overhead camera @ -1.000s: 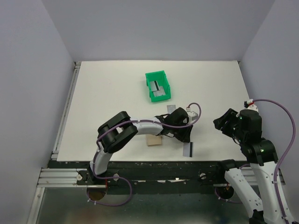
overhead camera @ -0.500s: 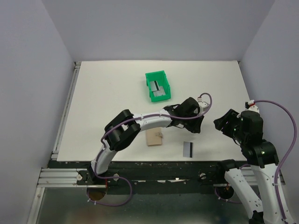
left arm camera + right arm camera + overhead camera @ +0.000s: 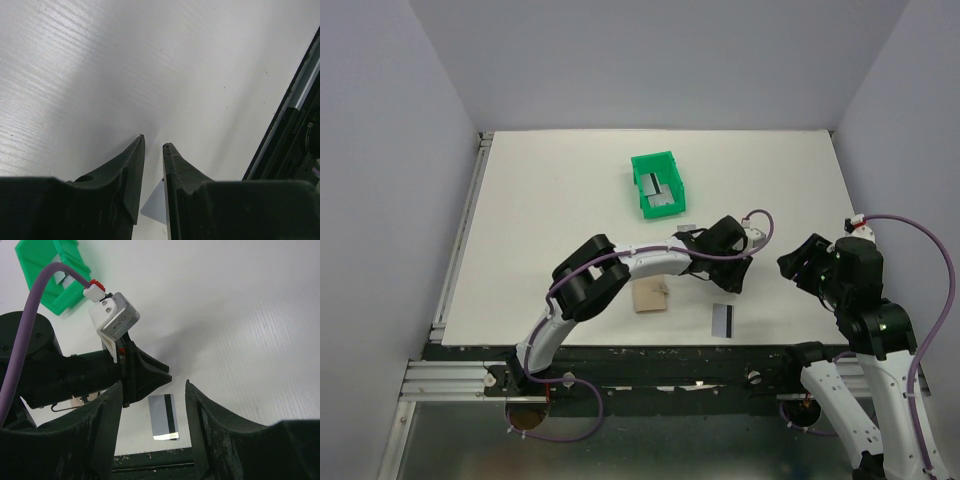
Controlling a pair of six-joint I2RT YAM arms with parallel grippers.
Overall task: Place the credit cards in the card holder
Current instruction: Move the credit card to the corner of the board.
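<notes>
The left gripper (image 3: 733,280) hangs low over the table (image 3: 550,230), with its arm stretched out to the right across the front of the workspace. In its own wrist view the two dark fingers (image 3: 132,167) stand a narrow gap apart with nothing between their tips. A pale corner shows low in that gap, but I cannot tell what it is. The fingers point at bare white surface, and the black front rail runs along the right side.

The right gripper (image 3: 153,384) is spread wide and holds nothing. It sits off to the right and faces the left gripper's tips.

One credit card (image 3: 722,320) lies flat on the table just in front of the left gripper's tips. It is not touching them and is close to the near edge. It is silver-grey with a dark stripe along one long side.

The card holder (image 3: 650,296) lies to the left of that card, well apart from it. It is flat with its tan side up and sits right beside the left forearm.

Farther back stands a green bin (image 3: 638,185) with more grey cards (image 3: 663,196) inside it.
</notes>
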